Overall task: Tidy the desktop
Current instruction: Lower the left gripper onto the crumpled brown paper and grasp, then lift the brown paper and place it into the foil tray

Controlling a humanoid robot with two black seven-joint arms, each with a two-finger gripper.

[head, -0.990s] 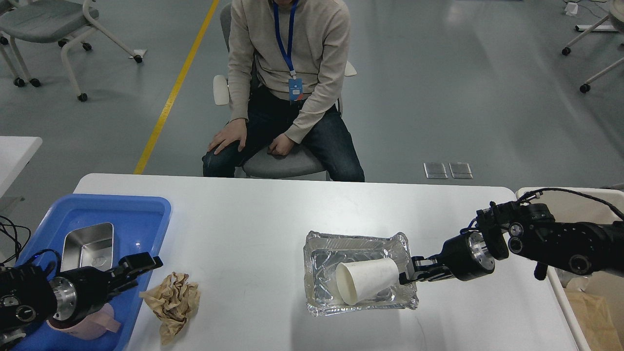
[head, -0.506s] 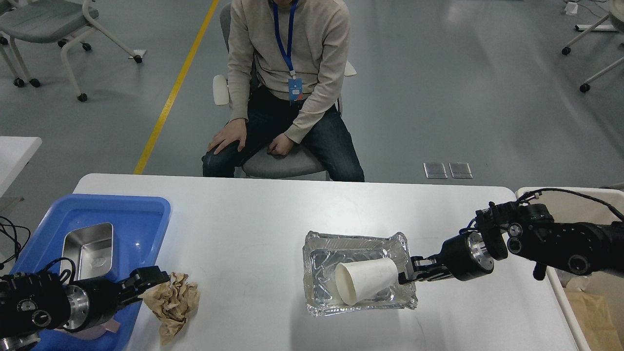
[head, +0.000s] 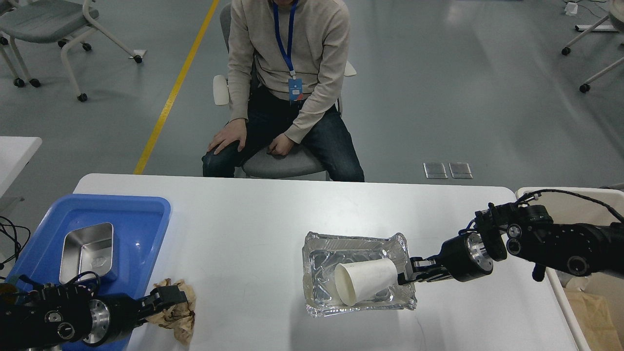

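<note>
1. Desktop [head: 253,219] spreads white below me, bearing every item.
2. Blue tray [head: 141,214] sits at its left end, for sorted things.
3. Foil tray [head: 321,248] cradles a tipped paper cup [head: 365,280]; my right gripper [head: 407,276] pinches that tray's rim.
4. Left gripper [head: 168,297] seemingly clamps the crumpled paper [head: 178,319], probably for binning.

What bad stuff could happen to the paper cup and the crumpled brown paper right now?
The white paper cup lies on its side in the foil tray, so it might roll out if the right end effector tugs the light tray. The left end effector is on the crumpled brown paper near the desktop front edge; a loose pinch could tear it or push it off.
</note>
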